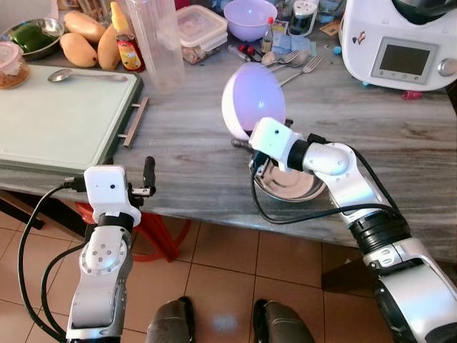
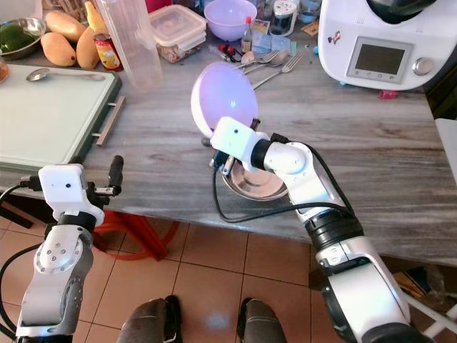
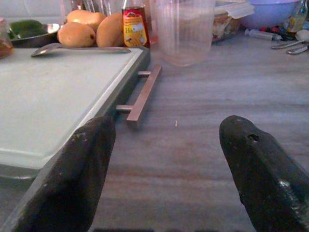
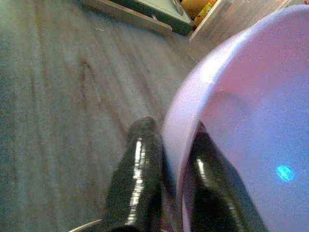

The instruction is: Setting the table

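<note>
- Two dark feet (image 1: 221, 321) stood nearest the camera on the tiled floor (image 1: 228, 257), just short of the table's near edge
- Left gripper (image 3: 166, 159) hung at that near edge with its fingers spread wide apart and nothing between them, facing along the grey wooden table (image 1: 193, 143)
- Right gripper (image 4: 166, 179) was clenched on the rim of the lilac bowl (image 1: 254, 98), one finger outside the wall and one inside
- Lilac bowl was tipped up on edge above the tabletop, its hollow turned toward the robot's right, beyond a metal bowl (image 1: 289, 184) that sat near the table's front edge
- Writing on the red-labelled sauce bottle (image 3: 134, 26) began with "H", the rest too blurred to read; the white kitchen machine (image 1: 400, 43) showed a grey screen with no legible text
- White cutting board (image 1: 61, 118) in a green tray with a metal handle (image 1: 133, 121) filled the left side, a spoon (image 1: 86, 75) lying at its far end
- Mangoes (image 1: 89, 39), a clear jug (image 1: 157, 43), a lidded container (image 1: 202, 27), a second lilac bowl (image 1: 250, 18) and loose cutlery (image 1: 293, 63) crowded the far edge
- Bare tabletop lay open between the tray handle and the held bowl, and to the right of the metal bowl
</note>
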